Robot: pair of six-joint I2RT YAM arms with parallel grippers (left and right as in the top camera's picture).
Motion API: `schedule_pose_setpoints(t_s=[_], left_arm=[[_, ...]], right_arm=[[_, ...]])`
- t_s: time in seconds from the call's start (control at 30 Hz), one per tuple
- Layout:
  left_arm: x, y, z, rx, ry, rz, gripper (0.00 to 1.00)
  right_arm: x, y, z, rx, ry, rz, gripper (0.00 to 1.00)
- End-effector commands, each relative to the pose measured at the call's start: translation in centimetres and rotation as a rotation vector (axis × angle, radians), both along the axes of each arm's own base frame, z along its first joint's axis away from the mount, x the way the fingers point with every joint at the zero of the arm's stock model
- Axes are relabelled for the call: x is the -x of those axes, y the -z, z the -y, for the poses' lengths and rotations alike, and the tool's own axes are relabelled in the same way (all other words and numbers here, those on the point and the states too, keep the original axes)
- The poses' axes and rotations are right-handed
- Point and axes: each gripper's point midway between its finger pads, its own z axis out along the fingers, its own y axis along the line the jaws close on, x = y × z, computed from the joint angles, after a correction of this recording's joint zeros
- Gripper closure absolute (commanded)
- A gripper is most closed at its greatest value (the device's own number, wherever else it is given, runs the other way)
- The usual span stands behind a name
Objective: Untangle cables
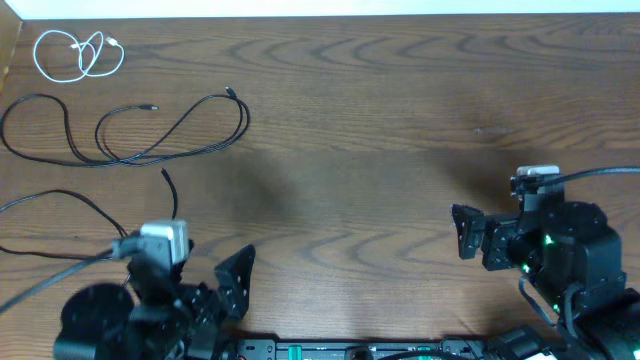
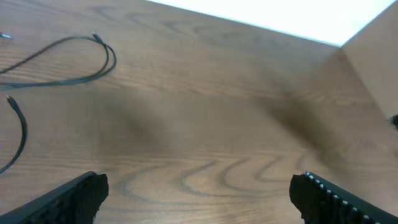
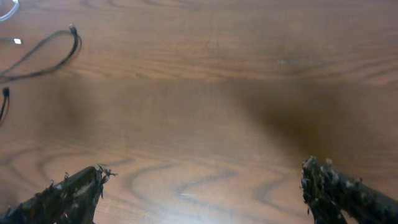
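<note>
Both arms were raised well above the table at its near edge, nothing in either one. Left gripper point(image 1: 243, 282) had its jaws wide apart over bare wood (the wrist view confirmed it: nothing between the fingers), and the right gripper point(image 1: 458, 232) was the same, spread and empty, well apart from any cable. All the cables lay on the far left. The white cable point(image 1: 78, 55) was coiled by itself in the top corner, clear of the others. The long black cable point(image 1: 243, 125) sprawled below it in loose loops that crossed over themselves, with no other cord in them. The second black cable point(image 1: 70, 195) ran nearer the left arm, its plug end just short of the long one; we couldn't tell whether the two touched there. We judged the three cords essentially separated, so this was either the finish or a pause between grasps. Any next move would be the left arm's, since it is nearest: reach forward and left, pinch the second black cable near its plug and drag it away from the loops. The right arm had nothing in reach.
</note>
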Motion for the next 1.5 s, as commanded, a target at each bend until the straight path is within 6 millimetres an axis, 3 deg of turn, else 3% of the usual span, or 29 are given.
schedule_pose_setpoints(t_s=[0.0, 0.2, 0.43, 1.23, 1.47], left_arm=[[0.6, 0.0, -0.4, 0.001, -0.019, 0.028, 0.0], [0.6, 0.0, -0.4, 0.001, -0.018, 0.029, 0.0], [0.6, 0.0, -0.4, 0.001, -0.019, 0.029, 0.0], [0.6, 0.0, -0.4, 0.001, -0.018, 0.029, 0.0], [0.6, 0.0, -0.4, 0.001, -0.018, 0.029, 0.0]], right_arm=[[-0.7, 1.6, -0.1, 0.01, 0.008, 0.006, 0.01], [-2.5, 4.0, -0.8, 0.012, 0.009, 0.003, 0.01], [-3.0, 6.4, -1.1, 0.051, 0.007, -0.086, 0.01], [-2.2, 8.8, -0.7, 0.1, 0.006, -0.199, 0.01], [-2.2, 9.5, 0.5, 0.118, 0.048, -0.183, 0.01]])
